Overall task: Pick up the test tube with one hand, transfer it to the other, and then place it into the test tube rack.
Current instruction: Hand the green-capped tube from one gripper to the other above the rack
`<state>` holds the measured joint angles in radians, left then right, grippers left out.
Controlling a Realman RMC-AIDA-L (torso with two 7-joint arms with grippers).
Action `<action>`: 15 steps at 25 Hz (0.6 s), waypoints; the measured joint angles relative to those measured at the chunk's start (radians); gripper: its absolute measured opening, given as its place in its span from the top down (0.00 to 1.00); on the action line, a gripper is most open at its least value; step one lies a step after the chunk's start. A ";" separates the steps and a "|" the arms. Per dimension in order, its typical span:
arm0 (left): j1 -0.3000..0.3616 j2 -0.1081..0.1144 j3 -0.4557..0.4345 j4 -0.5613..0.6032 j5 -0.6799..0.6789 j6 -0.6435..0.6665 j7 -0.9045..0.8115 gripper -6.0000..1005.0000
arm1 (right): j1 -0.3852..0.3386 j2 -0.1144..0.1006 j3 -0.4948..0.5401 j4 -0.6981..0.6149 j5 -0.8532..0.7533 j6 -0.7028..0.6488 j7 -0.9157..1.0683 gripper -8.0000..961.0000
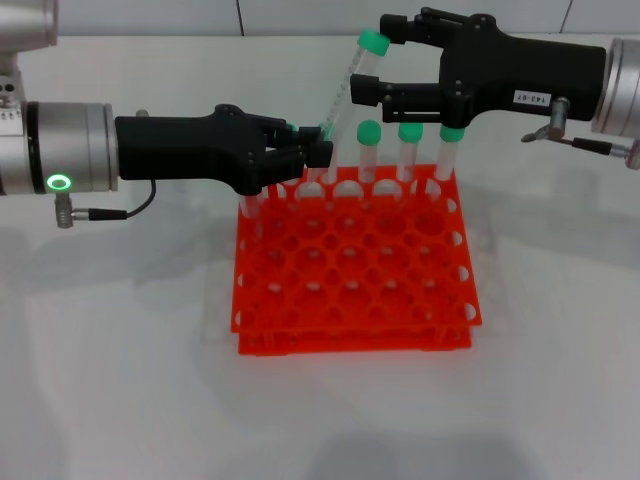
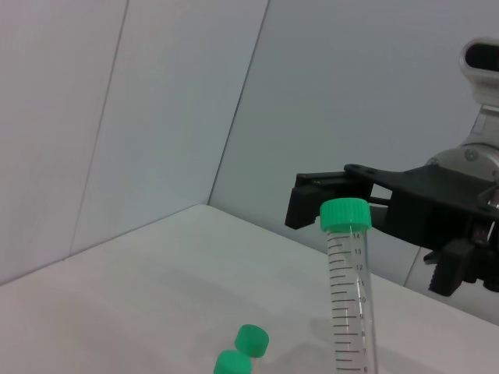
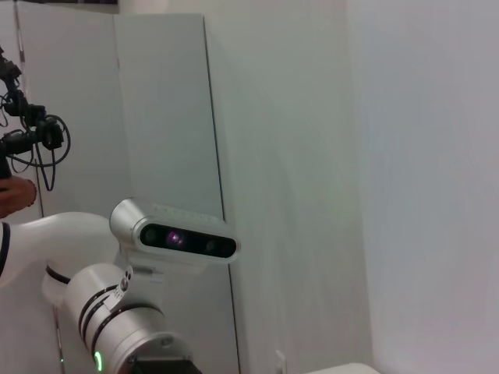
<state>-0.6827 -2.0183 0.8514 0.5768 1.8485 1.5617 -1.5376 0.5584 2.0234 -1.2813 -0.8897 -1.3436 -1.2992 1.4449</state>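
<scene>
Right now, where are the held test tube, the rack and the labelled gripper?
test tube (image 1: 345, 90), head view, clear middle of its tilted body.
test tube rack (image 1: 355, 275), head view, orange top grid.
right gripper (image 1: 385, 60), head view, gap between its fingertips.

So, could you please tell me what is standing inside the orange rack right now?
Green-capped tubes stand in the back row of the test tube rack. The left gripper covers that row's left end, so their full count cannot be seen. The other holes look empty.
</scene>
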 joint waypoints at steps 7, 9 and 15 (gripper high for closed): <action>-0.001 0.000 0.001 0.000 0.000 0.013 0.019 0.88 | 0.000 0.000 -0.001 0.000 0.002 -0.003 0.000 0.12; -0.001 0.000 0.002 0.000 0.000 0.015 0.026 0.88 | 0.000 -0.001 -0.001 0.000 0.003 -0.003 0.000 0.12; 0.006 0.002 0.002 0.000 -0.002 0.016 0.041 0.88 | 0.000 -0.002 -0.001 0.000 0.003 -0.005 0.001 0.12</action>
<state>-0.6770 -2.0159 0.8529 0.5767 1.8467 1.5779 -1.4962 0.5581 2.0218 -1.2818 -0.8896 -1.3406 -1.3046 1.4462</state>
